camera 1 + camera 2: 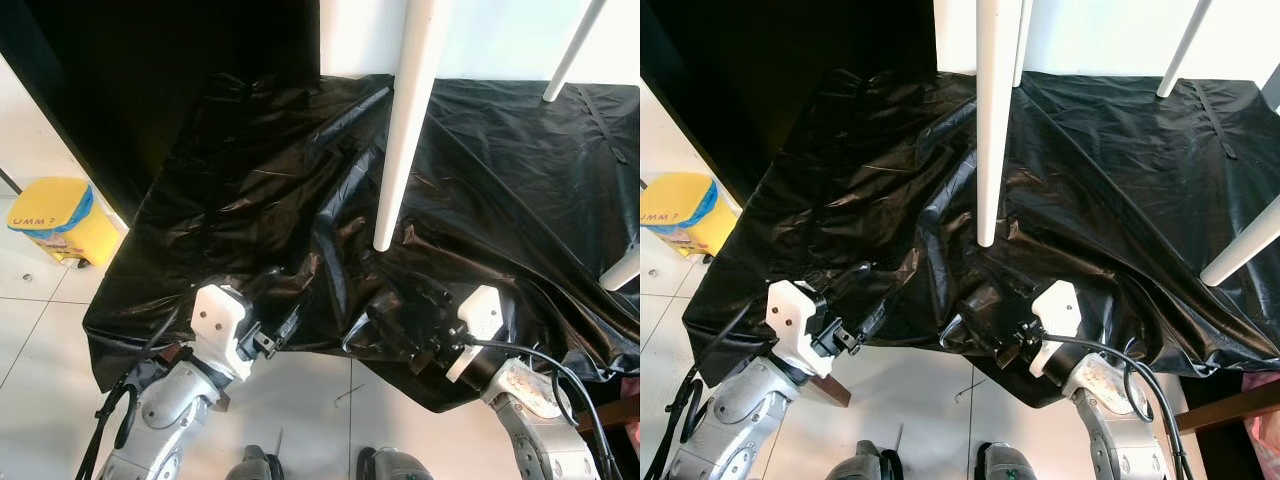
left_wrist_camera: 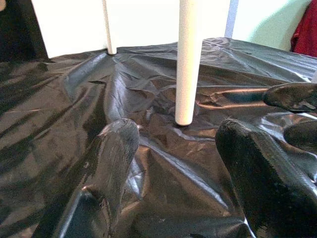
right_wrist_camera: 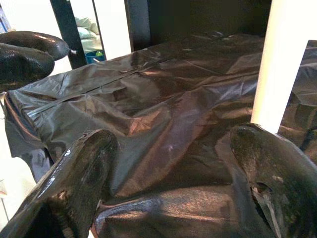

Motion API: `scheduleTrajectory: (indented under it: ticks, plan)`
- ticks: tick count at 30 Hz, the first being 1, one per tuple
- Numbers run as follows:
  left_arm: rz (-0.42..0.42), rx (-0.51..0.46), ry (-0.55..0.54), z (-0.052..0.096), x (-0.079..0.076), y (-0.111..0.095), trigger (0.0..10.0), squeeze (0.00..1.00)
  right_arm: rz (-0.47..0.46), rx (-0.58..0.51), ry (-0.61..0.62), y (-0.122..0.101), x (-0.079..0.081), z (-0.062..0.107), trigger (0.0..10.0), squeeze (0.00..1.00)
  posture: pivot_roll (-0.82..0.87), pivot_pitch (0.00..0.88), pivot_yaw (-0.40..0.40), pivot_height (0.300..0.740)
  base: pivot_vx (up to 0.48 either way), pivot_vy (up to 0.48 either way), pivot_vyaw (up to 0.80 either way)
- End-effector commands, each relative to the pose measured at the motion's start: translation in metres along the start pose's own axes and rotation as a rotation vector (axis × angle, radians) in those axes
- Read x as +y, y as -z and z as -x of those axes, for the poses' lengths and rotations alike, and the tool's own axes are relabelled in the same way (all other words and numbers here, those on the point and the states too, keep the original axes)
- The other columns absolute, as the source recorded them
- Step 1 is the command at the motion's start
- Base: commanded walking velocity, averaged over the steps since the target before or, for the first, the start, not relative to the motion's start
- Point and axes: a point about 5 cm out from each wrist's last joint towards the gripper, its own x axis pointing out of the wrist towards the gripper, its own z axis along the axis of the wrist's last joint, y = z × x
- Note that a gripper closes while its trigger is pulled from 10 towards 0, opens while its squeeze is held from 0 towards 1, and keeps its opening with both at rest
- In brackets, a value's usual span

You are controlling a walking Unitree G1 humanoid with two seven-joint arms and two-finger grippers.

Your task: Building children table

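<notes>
- Covering a raised table top ahead, a crumpled black plastic sheet lies above the pale floor tiles, its near edge ragged and folded just in front of the robot.
- On the sheet stands the children's table, seen from below: one white table leg comes down near the middle of the sheet, a second white leg stands farther back to the right, and a third meets the sheet at the right edge.
- A dark wall panel or piece of furniture rises behind the sheet on the left; a white wall shows behind the legs.
- A yellow container with a blue band sits on the tiles to the left, clear of the sheet.
- The left gripper hovers low at the sheet's near edge, its fingers spread apart, facing the middle leg.
- The right gripper is low over the sheet near that same leg, fingers apart with nothing between them; a black cable loops from its wrist.
</notes>
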Motion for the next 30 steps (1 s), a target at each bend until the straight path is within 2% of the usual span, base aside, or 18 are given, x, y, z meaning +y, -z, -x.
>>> scheduleTrajectory:
  ticks: [1, 7, 14, 16, 17, 19, 20, 22, 25, 27, 30]
  plan:
    - [0.011, 0.024, -0.028, 0.001, 0.0, 0.002, 10.0, 0.0, -0.016, -0.001, -0.012, 0.001, 0.001, 0.0, 10.0, 0.0, -0.05, 0.144, 0.002, 0.74, 0.0, 0.0, 0.0]
    - [0.026, 0.034, -0.032, 0.003, 0.0, 0.004, 10.0, 0.0, -0.019, -0.002, -0.014, 0.001, 0.0, 0.001, 10.0, 0.0, -0.05, 0.146, 0.001, 0.74, 0.0, 0.0, 0.0]
    - [-0.012, 0.053, 0.031, 0.012, -0.004, 0.005, 10.0, 0.0, -0.015, 0.02, -0.04, 0.004, 0.003, 0.006, 10.0, 0.0, -0.05, 0.153, 0.004, 0.74, 0.0, 0.0, 0.0]
    - [-0.065, 0.095, 0.096, 0.022, -0.007, 0.01, 10.0, 0.0, 0.008, 0.052, -0.076, 0.008, 0.005, 0.013, 10.0, 0.0, -0.05, 0.155, 0.005, 0.74, 0.0, 0.0, 0.0]
    - [-0.065, 0.095, 0.096, 0.022, -0.007, 0.01, 10.0, 0.0, 0.008, 0.052, -0.076, 0.008, 0.005, 0.013, 10.0, 0.0, -0.05, 0.155, 0.005, 0.74, 0.0, 0.0, 0.0]
    - [-0.115, 0.139, 0.194, 0.034, -0.012, 0.014, 10.0, 0.0, 0.056, 0.103, -0.158, 0.013, 0.008, 0.021, 10.0, 0.0, -0.05, 0.159, 0.006, 0.74, 0.0, 0.0, 0.0]
    - [-0.115, 0.139, 0.194, 0.034, -0.012, 0.014, 10.0, 0.0, 0.056, 0.103, -0.158, 0.013, 0.008, 0.021, 10.0, 0.0, -0.05, 0.159, 0.006, 0.74, 0.0, 0.0, 0.0]
    - [-0.133, 0.186, 0.302, 0.045, -0.016, 0.015, 10.0, 0.0, 0.086, 0.164, -0.262, 0.017, 0.01, 0.03, 10.0, 0.0, -0.05, 0.162, 0.009, 0.74, 0.0, 0.0, 0.0]
    - [-0.127, 0.212, 0.341, 0.05, -0.018, 0.016, 10.0, 0.0, 0.085, 0.199, -0.315, 0.02, 0.011, 0.036, 10.0, 0.0, -0.05, 0.166, 0.011, 0.74, 0.0, 0.0, 0.0]
    - [-0.127, 0.261, 0.408, 0.059, -0.02, 0.018, 10.0, 0.0, 0.072, 0.266, -0.397, 0.025, 0.012, 0.045, 10.0, 0.0, -0.04, 0.164, 0.015, 0.74, 0.0, 0.0, 0.0]
    - [-0.121, 0.297, 0.438, 0.065, -0.023, 0.022, 10.0, 0.0, 0.06, 0.31, -0.436, 0.029, 0.012, 0.051, 10.0, 0.0, -0.04, 0.165, 0.016, 0.74, 0.0, 0.0, 0.0]
